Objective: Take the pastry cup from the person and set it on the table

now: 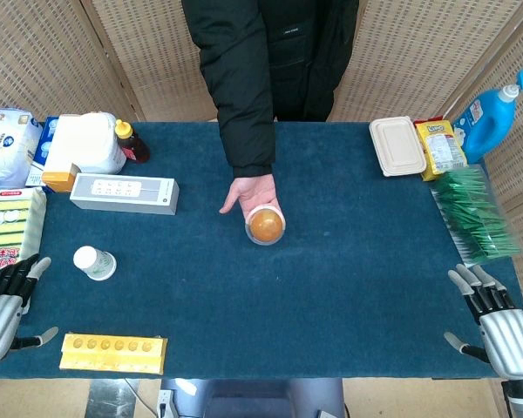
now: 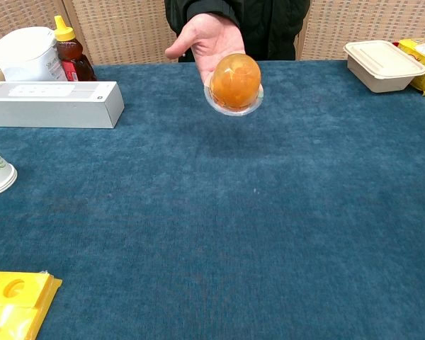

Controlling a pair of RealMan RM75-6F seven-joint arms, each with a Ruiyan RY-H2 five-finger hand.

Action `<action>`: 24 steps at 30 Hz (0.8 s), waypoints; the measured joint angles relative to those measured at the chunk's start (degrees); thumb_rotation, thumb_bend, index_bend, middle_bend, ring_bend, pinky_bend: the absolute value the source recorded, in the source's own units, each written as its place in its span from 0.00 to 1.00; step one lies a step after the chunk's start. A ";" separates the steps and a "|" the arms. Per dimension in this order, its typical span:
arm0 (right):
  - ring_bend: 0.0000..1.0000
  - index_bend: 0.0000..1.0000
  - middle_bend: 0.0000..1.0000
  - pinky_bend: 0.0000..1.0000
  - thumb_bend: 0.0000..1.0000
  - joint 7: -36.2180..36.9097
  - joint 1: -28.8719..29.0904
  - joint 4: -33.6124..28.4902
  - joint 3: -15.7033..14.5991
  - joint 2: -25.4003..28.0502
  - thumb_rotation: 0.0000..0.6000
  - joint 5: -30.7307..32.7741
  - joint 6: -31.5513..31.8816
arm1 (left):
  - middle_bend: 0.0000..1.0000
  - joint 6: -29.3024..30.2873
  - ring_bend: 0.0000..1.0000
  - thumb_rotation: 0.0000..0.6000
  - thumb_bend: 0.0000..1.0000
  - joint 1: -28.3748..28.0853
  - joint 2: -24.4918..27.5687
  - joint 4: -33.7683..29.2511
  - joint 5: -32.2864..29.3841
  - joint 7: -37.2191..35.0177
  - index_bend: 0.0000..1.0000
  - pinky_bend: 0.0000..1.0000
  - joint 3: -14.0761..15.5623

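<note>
A dark blue cloth covers the table, with woven panels behind it at the top of the frame. A person in a black jacket stands at the far edge, upper centre, and extends one palm over the cloth; the pastry cup, a clear cup holding a golden-brown pastry, rests on that palm near the centre of the head view and appears raised above the cloth in the upper centre of the chest view. The robot's left hand lies at the lower left edge, fingers spread and holding nothing. The right hand lies at the lower right edge, likewise spread and holding nothing. Both are well apart from the cup. At left stand a long white box, a white paper cup upside down, a yellow tray and a honey bottle. At upper right are a beige lidded container and a blue detergent bottle.
</note>
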 measured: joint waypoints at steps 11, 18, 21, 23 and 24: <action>0.02 0.07 0.07 0.14 0.00 -0.06 0.70 -0.21 -0.05 -0.18 1.00 0.14 -1.37 | 0.00 -0.29 0.00 1.00 0.09 -0.21 0.09 -0.26 -0.48 0.02 0.00 0.04 -0.14; 0.03 0.07 0.07 0.16 0.02 0.16 4.00 -4.10 2.12 0.45 1.00 0.00 -3.33 | 0.00 -0.15 0.00 1.00 0.09 -0.13 0.35 -0.36 -0.70 -0.67 0.00 0.04 -0.21; 0.05 0.08 0.08 0.17 0.04 -0.56 7.06 -7.01 3.84 1.26 1.00 -0.04 -6.05 | 0.00 -0.01 0.00 1.00 0.09 -0.05 0.38 -0.37 -0.45 -0.73 0.00 0.04 -0.12; 0.05 0.08 0.08 0.17 0.05 -1.32 9.47 -9.07 5.37 1.79 1.00 0.19 -8.39 | 0.00 0.09 0.00 1.00 0.09 0.05 0.44 -0.38 -0.28 -0.91 0.00 0.04 0.00; 0.05 0.08 0.08 0.17 0.05 -1.70 10.54 -9.91 6.08 1.95 1.00 0.47 -9.57 | 0.00 0.12 0.00 1.00 0.09 0.09 0.48 -0.37 -0.23 -1.00 0.00 0.04 0.04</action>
